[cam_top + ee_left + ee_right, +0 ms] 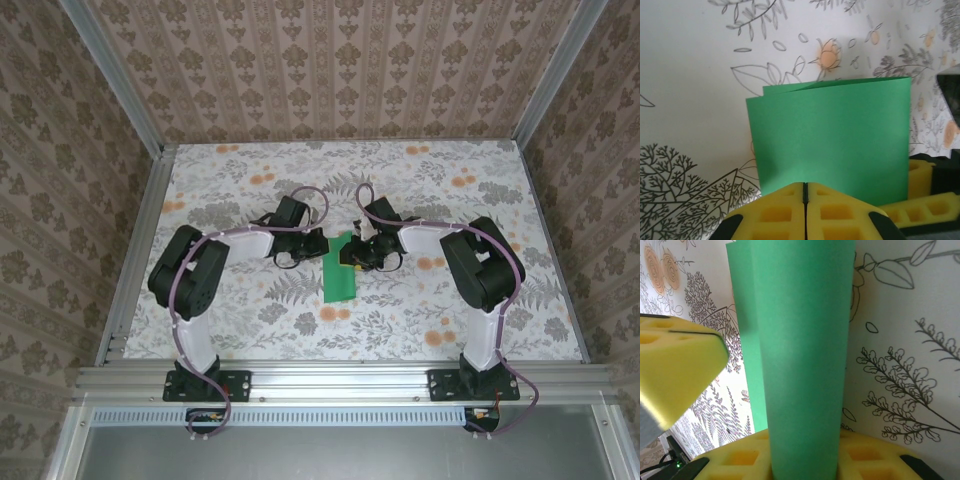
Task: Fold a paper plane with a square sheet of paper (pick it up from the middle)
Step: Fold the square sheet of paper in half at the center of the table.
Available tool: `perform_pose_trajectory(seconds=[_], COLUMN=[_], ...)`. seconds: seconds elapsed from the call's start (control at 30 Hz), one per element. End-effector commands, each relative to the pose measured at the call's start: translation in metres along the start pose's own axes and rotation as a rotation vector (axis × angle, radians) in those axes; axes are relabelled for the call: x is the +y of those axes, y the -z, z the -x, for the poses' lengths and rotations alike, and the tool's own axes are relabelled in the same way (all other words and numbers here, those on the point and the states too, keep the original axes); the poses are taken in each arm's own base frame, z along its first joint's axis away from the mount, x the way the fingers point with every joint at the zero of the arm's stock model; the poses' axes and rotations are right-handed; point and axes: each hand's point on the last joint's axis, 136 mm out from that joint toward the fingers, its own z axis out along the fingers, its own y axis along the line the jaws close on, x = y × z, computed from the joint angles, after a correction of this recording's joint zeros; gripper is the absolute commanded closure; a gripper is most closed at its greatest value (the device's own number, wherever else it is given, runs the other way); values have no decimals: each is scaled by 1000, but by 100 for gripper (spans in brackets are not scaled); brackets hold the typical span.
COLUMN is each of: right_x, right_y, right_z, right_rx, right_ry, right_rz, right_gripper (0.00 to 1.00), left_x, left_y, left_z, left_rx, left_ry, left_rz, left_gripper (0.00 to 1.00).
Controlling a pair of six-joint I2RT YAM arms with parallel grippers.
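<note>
While the paper plane [340,272] is no more than a green sheet folded into a rectangle (no nose, no wings yet), we judge the step in hand to be setting that fold. It lies on the floral table [250,185] between the two sets of fingers. It spreads out just ahead of the left gripper [804,192], whose yellow pads are pressed together with no gap. Its near edge meets their tips, and we cannot tell whether it is caught between them or merely touched. The right gripper [805,455] shows a pad on either side of the paper, which covers the gap between them, so we cannot say whether it grips. At the edge farthest from the left fingertips a sliver of the lower layer peeks out, so the halves sit slightly askew. We would square the layers first, then slide the closed left tips along the fold with light pressure while the right fingers stop the sheet skating. Too hard a push would likely buckle it.
</note>
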Motion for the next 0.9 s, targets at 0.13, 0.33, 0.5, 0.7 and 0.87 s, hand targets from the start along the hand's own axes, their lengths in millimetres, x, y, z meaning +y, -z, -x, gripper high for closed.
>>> perform_pose_trajectory(seconds=[0.13, 0.33, 0.5, 0.7, 0.87], right_x=[-10, 0, 1, 1, -1], right_y=[1, 22, 36, 31, 22], right_z=[-1, 1, -2, -8, -11], right_rx=[18, -14, -33, 0, 29], right_ry=[-27, -6, 9, 50, 67], right_rz=[-60, -80, -119, -148, -165], right_gripper=[69, 56, 47, 44, 44], left_x=[9, 18, 17, 12, 7], left_y=[-13, -17, -18, -18, -18], left_z=[-16, -22, -23, -22, -21], left_rx=[103, 139, 143, 148, 145], left_ry=[21, 31, 32, 24, 17], left_rz=[52, 93, 91, 76, 64], left_gripper=[96, 98, 99, 99, 98])
